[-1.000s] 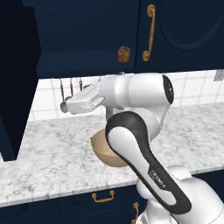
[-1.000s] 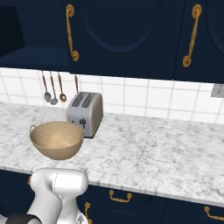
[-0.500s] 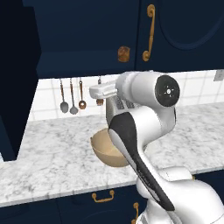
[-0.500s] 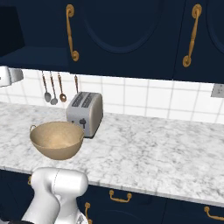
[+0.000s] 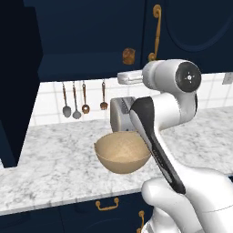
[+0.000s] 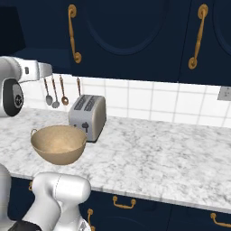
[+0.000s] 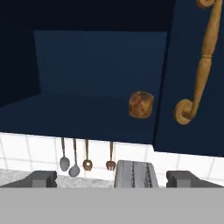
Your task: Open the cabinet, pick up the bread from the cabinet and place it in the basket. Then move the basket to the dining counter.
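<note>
The cabinet [image 5: 91, 41] stands open, its left door swung out at the far left. The bread [image 5: 129, 56], a small brown lump, lies on the dark shelf near the closed right door; in the hand view the bread [image 7: 141, 105] is just right of centre, beside the brass handle [image 7: 203, 65]. My gripper [image 5: 122, 78] hovers open and empty just below the shelf, its fingertips [image 7: 41, 178] wide apart and well short of the bread. The tan basket [image 5: 122, 152] sits on the marble counter under the hand, also visible as the basket [image 6: 58, 143]. The dining counter is out of view.
A steel toaster [image 6: 88, 116] stands right behind the basket against the tiled wall. Several utensils [image 5: 75, 100] hang on the wall under the open cabinet. The closed cabinet doors [image 6: 131, 31] continue to the right. Navy drawers [image 5: 107, 205] run below the counter edge.
The hand has swung right and upward from over the counter to just below the open shelf, now facing the bread. The jaws stayed open; basket and bread have not moved.
</note>
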{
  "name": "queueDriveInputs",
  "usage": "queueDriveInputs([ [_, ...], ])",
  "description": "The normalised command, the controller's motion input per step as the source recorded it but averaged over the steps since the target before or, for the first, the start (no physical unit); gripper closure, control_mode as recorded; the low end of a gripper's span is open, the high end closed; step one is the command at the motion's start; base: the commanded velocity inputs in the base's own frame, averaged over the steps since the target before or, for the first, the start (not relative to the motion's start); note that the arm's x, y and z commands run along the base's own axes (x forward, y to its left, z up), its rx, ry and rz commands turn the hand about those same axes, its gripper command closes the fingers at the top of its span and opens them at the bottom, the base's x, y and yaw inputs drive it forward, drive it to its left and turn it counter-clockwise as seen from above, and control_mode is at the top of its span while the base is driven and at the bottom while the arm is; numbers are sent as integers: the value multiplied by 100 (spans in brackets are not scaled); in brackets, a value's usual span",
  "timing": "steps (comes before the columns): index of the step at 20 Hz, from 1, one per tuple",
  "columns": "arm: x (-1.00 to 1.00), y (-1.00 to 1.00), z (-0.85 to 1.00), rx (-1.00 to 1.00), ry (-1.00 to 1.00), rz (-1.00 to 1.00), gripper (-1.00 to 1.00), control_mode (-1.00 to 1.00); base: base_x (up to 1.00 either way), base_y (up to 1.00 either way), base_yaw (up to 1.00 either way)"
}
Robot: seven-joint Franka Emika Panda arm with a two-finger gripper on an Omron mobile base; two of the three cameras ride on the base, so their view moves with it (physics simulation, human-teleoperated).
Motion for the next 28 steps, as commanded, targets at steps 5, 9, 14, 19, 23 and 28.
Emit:
queueDriveInputs([
  [5,24,-73,0,4,-18,10,-100,-100,0,0,0],
  [9,31,-35,15,1,-24,0,-100,-100,0,0,0],
  [14,32,-12,36,0,-13,-9,-100,-100,0,0,0],
  [19,61,-22,18,0,-4,-19,-100,-100,0,0,0],
  [23,59,-33,3,2,-17,-7,-100,-100,0,0,0],
  [28,24,-1,0,0,-28,0,-100,-100,0,0,0],
])
